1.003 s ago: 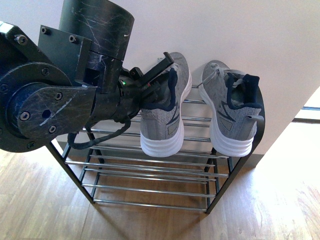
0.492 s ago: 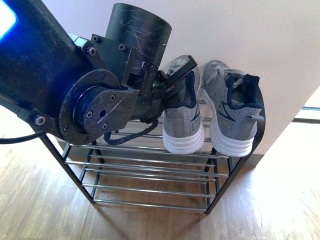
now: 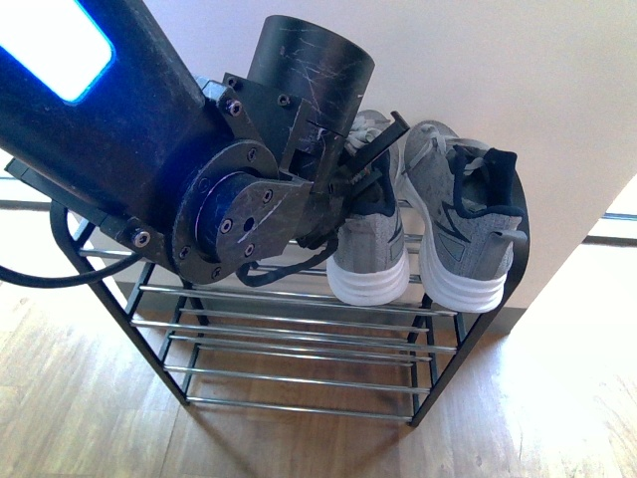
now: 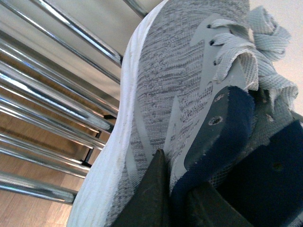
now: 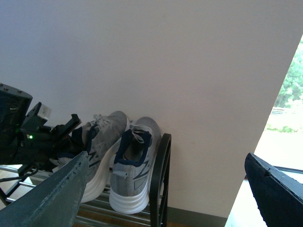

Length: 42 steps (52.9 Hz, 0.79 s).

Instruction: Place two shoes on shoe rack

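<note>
The left pincer (image 3: 373,164) is clenched on the navy heel collar of one grey sneaker (image 3: 366,249), with one finger inside the opening and the other outside. In the front view the left arm fills the upper left and hides the left half of the top tier of the shoe rack (image 3: 299,349). The held sneaker points toe-first at the wall (image 3: 518,60). Its white heel hangs past the front bar, and I cannot tell whether the sole bears on the bars. The second sneaker (image 3: 463,229) lies just beside it on the same tier, with a thin gap between the two soles. Its heel also overhangs the front edge, and its outer side sits close to the rack's right end frame. Below, the chrome bars of the lower tiers run in plain sight from end to end. A wood floor (image 3: 567,408) spreads out in front and to the right.

In the left wrist view the sneaker's knit side, white sole edge and laces fill the picture. Dark grey fingers (image 4: 222,127) press on the collar, and chrome bars lie close beside the sole.

In the right wrist view the right pincer (image 5: 165,156) is released, its fingers spread wide with only air between them. It hangs well back from the rack. Both sneakers lie side by side with their toes at the wall, the nearer one tight against the curved black end frame (image 5: 162,179). To the right of that frame is bare wall, then a bright window (image 5: 289,94).
</note>
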{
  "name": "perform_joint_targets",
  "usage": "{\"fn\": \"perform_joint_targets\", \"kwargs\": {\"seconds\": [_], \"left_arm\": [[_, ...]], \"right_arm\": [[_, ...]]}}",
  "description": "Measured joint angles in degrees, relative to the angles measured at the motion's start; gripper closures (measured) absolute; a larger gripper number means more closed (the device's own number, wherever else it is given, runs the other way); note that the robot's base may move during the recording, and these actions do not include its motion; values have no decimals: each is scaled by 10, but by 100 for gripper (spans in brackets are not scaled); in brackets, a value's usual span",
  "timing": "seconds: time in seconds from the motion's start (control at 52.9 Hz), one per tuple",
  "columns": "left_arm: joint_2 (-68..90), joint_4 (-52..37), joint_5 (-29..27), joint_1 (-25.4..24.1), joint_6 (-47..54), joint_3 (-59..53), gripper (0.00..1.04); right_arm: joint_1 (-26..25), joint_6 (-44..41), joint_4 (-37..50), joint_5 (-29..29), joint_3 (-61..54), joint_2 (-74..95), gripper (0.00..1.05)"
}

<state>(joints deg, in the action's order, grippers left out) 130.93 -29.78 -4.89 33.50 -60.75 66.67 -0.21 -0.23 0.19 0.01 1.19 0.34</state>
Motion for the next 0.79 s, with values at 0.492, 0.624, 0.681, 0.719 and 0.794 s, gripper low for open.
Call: {"fn": "perform_joint_targets", "kwargs": {"seconds": [0.492, 0.624, 0.681, 0.719, 0.794], "left_arm": [[-33, 85, 21, 1, -28, 12, 8], [-101, 133, 21, 2, -45, 0, 9], [-134, 146, 21, 2, -45, -1, 9], [-154, 152, 21, 1, -45, -3, 9], [-193, 172, 10, 1, -42, -8, 9]], "right_arm": [[0, 0, 0, 0, 0, 0, 9], [0, 0, 0, 0, 0, 0, 9], [0, 0, 0, 0, 0, 0, 9], [0, 0, 0, 0, 0, 0, 9], [0, 0, 0, 0, 0, 0, 9]]}}
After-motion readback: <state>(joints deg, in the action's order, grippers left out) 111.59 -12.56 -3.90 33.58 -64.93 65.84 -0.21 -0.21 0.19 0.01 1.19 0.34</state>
